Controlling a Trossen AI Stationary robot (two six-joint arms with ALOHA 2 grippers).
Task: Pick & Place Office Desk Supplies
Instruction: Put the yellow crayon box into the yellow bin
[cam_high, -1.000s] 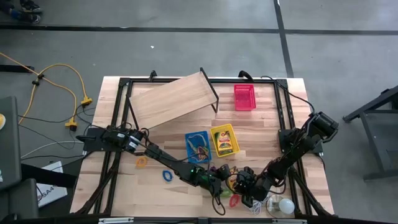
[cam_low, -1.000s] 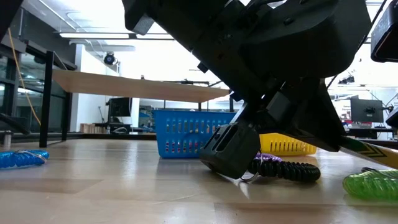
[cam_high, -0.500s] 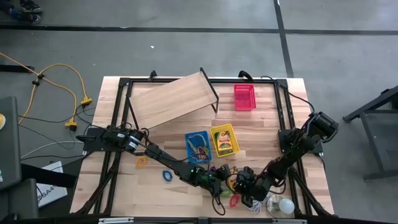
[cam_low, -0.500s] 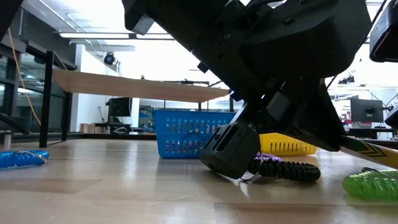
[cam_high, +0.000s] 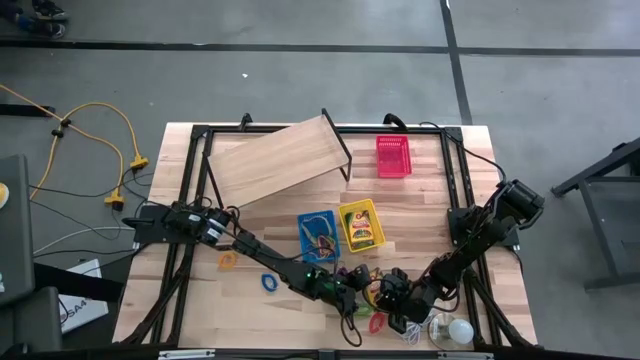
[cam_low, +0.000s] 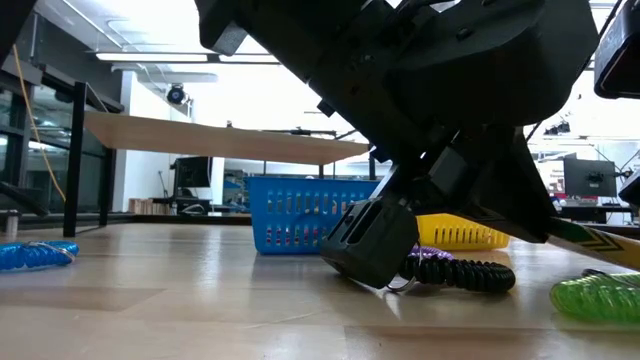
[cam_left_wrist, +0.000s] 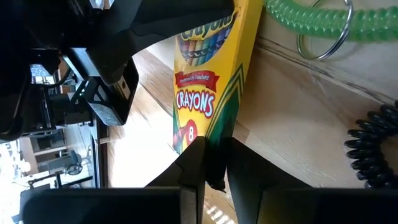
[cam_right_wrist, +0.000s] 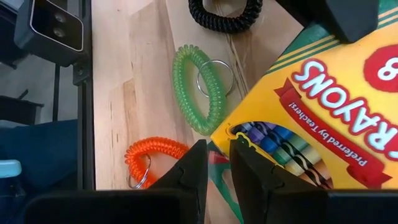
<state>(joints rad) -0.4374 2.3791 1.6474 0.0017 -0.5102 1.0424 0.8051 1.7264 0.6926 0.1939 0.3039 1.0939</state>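
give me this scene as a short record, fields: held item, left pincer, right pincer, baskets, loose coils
held item: crayon box, gripped at one end by the left pincer
left pincer: shut on one end of the box
right pincer: part open at a corner of the box
baskets: blue basket, yellow basket, red basket
loose coils: green coil, orange coil, black coil on the table

Bright ceiling strip lights glare in the low view; arms silhouetted.

Table top: light wood, matt, visible grain and plank seams. Crayon box: printed card, slight sheen. Green coil loop: glossy plastic with a bright metal ring; blue basket: slotted plastic.
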